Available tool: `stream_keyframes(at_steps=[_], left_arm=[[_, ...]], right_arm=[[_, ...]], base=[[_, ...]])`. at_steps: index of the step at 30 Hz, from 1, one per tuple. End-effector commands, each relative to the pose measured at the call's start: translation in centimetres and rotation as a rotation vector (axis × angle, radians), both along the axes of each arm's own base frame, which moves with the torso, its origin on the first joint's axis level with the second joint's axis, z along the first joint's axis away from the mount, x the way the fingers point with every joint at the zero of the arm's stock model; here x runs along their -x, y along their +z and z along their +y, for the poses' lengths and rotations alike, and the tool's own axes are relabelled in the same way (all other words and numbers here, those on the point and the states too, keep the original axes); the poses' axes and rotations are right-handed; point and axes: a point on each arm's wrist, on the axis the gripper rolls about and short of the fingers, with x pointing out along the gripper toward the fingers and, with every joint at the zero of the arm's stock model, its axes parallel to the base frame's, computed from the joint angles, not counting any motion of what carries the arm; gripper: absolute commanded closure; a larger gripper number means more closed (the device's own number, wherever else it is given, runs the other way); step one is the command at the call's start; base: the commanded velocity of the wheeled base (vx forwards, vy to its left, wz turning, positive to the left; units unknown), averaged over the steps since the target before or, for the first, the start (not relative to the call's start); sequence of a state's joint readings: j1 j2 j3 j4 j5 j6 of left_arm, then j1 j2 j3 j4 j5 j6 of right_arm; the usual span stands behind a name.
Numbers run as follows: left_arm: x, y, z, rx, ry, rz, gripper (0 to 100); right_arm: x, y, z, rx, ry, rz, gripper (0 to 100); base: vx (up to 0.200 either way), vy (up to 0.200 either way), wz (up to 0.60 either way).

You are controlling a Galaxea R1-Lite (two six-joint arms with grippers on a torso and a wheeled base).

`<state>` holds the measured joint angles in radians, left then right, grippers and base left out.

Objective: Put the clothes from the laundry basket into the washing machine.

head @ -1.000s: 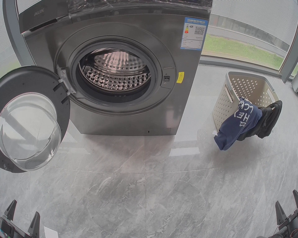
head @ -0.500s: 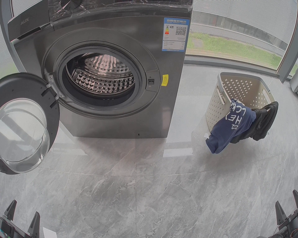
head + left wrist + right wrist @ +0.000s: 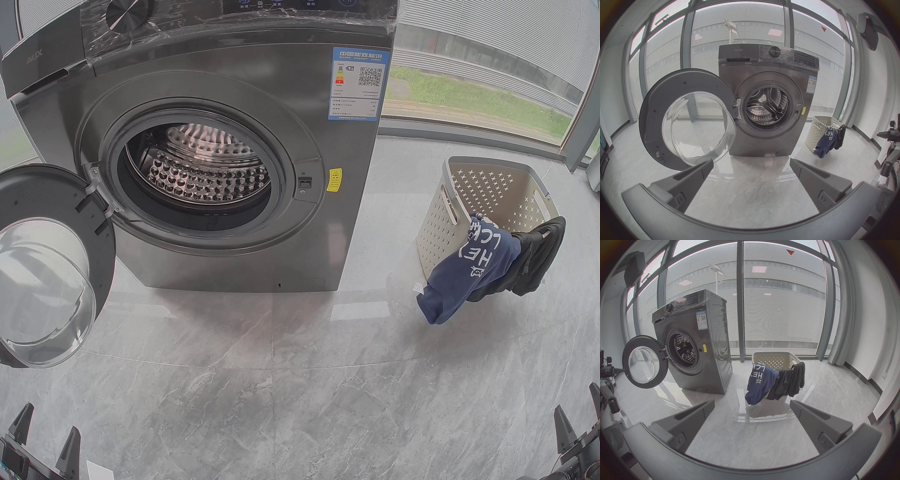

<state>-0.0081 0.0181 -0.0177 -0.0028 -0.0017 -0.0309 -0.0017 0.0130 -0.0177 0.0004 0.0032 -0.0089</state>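
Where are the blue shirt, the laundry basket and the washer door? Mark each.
blue shirt [image 3: 470, 275], head view, draped middle.
laundry basket [image 3: 434, 230], head view, perforated side wall.
washer door [image 3: 56, 190], head view, dark upper rim.

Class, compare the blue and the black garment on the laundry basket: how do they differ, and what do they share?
The blue garment bears white lettering; the black garment looks plain. The blue one hangs lower than the black one. The blue one lies nearer the washer, the black one farther from it. Both drape over the rim of the basket, hanging outside it.
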Motion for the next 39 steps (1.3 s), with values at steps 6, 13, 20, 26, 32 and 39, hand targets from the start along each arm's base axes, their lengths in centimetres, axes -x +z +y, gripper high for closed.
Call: stream_keyframes(at_steps=[6,13,20,26,32,39], left_arm=[[0.0,-0.52,0.0,0.001,0.001,0.001,0],[0.0,-0.52,0.0,0.001,0.001,0.001,0],[0.0,-0.52,0.0,0.004,0.001,0.001,0],[0.0,-0.52,0.0,0.004,-0.001,0.001,0],[0.0,-0.51,0.0,0.004,0.001,-0.001,0],[0.0,-0.52,0.0,0.006,-0.001,0.001,0]], right_arm=[[-0.08,-0.45,0.0,0.0,0.0,0.01,0],[-0.08,-0.45,0.0,0.0,0.0,0.01,0],[-0.08,-0.45,0.0,0.0,0.0,0.01,0],[-0.08,-0.45,0.0,0.0,0.0,0.01,0],[-0.08,-0.45,0.0,0.0,0.0,0.01,0],[-0.08,-0.45,0.0,0.0,0.0,0.01,0]], base=[[0.0,-0.2,0.0],[0.0,-0.2,0.0],[0.0,-0.114,0.0],[0.0,0.0,0.0],[0.0,-0.2,0.0],[0.0,-0.2,0.0]])
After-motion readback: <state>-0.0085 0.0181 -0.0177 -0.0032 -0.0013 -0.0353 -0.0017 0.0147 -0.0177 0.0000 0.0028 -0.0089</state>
